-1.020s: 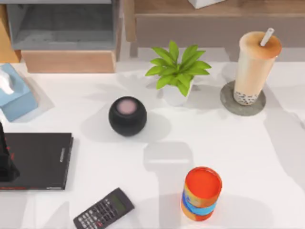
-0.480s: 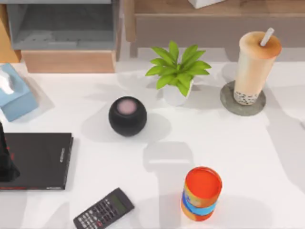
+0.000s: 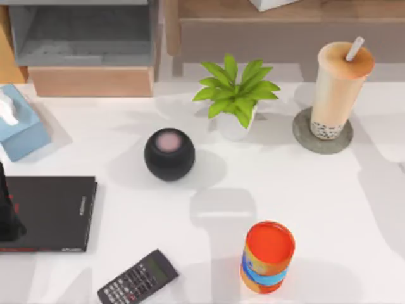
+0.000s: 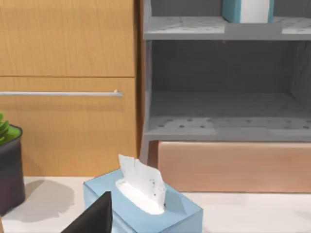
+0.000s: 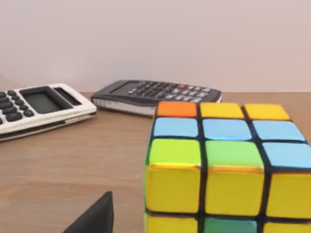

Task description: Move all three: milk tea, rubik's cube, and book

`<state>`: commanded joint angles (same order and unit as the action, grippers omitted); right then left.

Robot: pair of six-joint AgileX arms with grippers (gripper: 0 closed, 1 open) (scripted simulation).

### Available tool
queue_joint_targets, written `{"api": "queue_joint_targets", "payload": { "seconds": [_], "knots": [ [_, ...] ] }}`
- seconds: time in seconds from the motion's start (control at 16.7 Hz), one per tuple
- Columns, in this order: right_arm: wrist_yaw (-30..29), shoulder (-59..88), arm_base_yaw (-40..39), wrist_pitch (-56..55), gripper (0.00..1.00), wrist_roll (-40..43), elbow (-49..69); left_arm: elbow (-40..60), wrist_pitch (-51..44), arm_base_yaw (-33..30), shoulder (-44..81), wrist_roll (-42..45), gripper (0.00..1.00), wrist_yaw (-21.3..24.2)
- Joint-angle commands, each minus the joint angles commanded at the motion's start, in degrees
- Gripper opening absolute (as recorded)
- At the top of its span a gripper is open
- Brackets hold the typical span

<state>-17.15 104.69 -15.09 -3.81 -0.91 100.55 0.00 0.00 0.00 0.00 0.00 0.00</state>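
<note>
**Change:** nothing on the table has moved over the last second. The milk tea [image 3: 335, 88] stands upright on its coaster [image 3: 304, 136] at 2 o'clock as before. None of the three moves looks complete.

**Task items:**
- The cube [image 5: 218, 165] sits on a wooden surface, with the right gripper [image 5: 95, 216] close beside it. It is probably the next pick.
- The black book lies flat on the table at 8 o'clock.
- Grip state of either gripper: cannot tell.

**Others on the table:**
- plant [image 3: 235, 95], 12 o'clock
- speaker [image 3: 169, 154], near centre toward 9
- can [image 3: 268, 256], 5 o'clock
- calculator [image 3: 137, 277], 7 o'clock
- tissue box [image 3: 22, 130], 10 o'clock

**Obstructions:** the plant stands near the milk tea. Two more calculators lie behind the cube, apart from it.
</note>
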Motion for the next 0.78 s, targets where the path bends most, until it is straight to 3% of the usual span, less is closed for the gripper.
{"api": "queue_joint_targets", "payload": {
  "seconds": [0.3,0.78],
  "knots": [
    [1.7,-12.1,2.1,0.4,1.00,0.0,-11.8,0.0,0.0,0.0,0.0,0.0,1.00,0.0],
    [7.7,-48.8,7.4,1.8,1.00,0.4,-46.8,0.0,0.0,0.0,0.0,0.0,1.00,0.0]
  ]
}}
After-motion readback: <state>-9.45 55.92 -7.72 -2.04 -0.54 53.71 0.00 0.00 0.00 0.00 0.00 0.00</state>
